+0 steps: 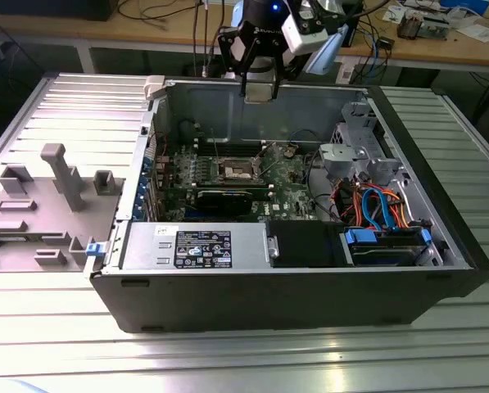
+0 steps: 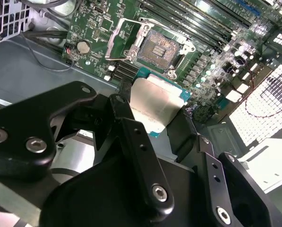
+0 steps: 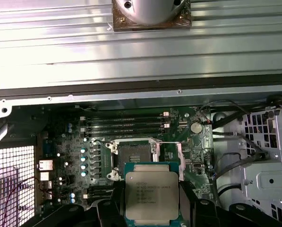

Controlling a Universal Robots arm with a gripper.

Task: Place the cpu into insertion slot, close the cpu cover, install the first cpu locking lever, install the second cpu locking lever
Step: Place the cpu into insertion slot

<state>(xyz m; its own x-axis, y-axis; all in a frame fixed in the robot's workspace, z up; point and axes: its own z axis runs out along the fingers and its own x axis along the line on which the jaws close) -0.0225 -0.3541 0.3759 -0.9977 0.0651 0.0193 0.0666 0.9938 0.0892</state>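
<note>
The black two-fingered gripper (image 1: 259, 92) hangs over the rear wall of the open black computer case (image 1: 310, 303), which lies on its side on a ribbed grey metal table (image 1: 252, 360). It is clenched on the cpu (image 3: 152, 195), a small flat square chip with a dull silver metal top and a green edge. In both wrist views its black fingers (image 2: 124, 111) press against two opposite sides of the chip. The chip is up in the air, well apart from the green motherboard (image 1: 289, 184) on the floor of the case.

The insertion slot (image 2: 160, 46), a square socket with a dark centre and a grey metal rim, lies bare on that board. The cpu cover (image 2: 115, 41), a thin silver-grey metal frame plate with a large cut-out, stands swung up along one edge of the socket — open, not lying over it. Near the socket sit a small round silver coin battery (image 3: 195, 126) and a row of long black memory slots (image 3: 126, 124).

In the exterior view a grey box-shaped power supply (image 1: 195, 246) with a label sits in the near part of the case. Blue and orange cables (image 1: 379, 205) bunch toward the exterior view's right. A grey plastic fixture (image 1: 39, 205) rests on the table at the exterior view's left, just beside the case.
</note>
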